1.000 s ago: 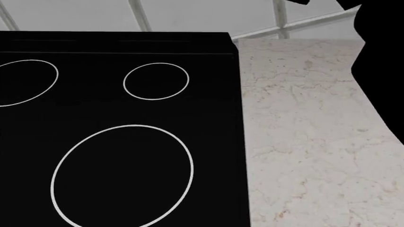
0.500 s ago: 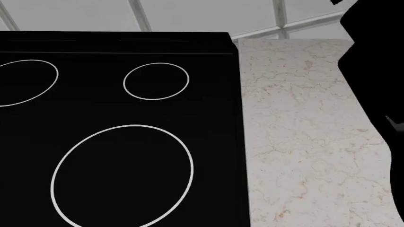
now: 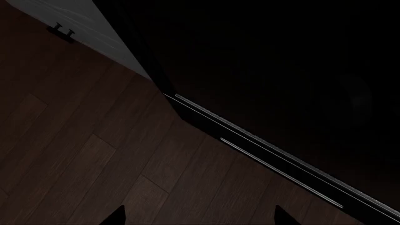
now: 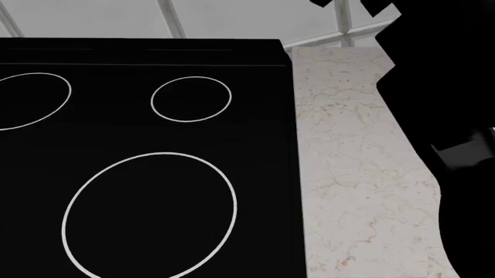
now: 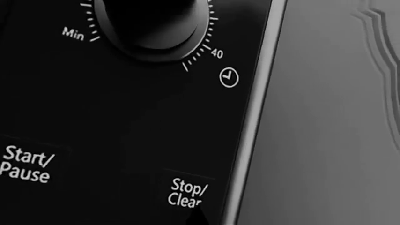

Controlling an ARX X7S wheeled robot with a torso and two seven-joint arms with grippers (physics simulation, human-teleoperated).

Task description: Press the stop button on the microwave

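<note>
Right up against the microwave's control panel (image 5: 125, 117), the right wrist view fills with black fascia: the Stop/Clear button (image 5: 185, 193) sits at the panel's lower corner, just beside the silver edge strip (image 5: 256, 112), its two-line label reading upright along with the tilted panel. Start/Pause button (image 5: 26, 165) lies to its side, and the timer dial (image 5: 150, 21) with the Min and 40 marks is above. A dark fingertip point (image 5: 200, 218) pokes in just below the Stop/Clear label; whether the right fingers are spread or closed I can't tell. From the head, the right arm (image 4: 441, 116) is a black mass over the marble counter (image 4: 348, 174) beside the cooktop (image 4: 147, 156), now covering more counter than a second ago. Left gripper (image 3: 200, 218): two tips wide apart over wood floor (image 3: 75, 154).
</note>
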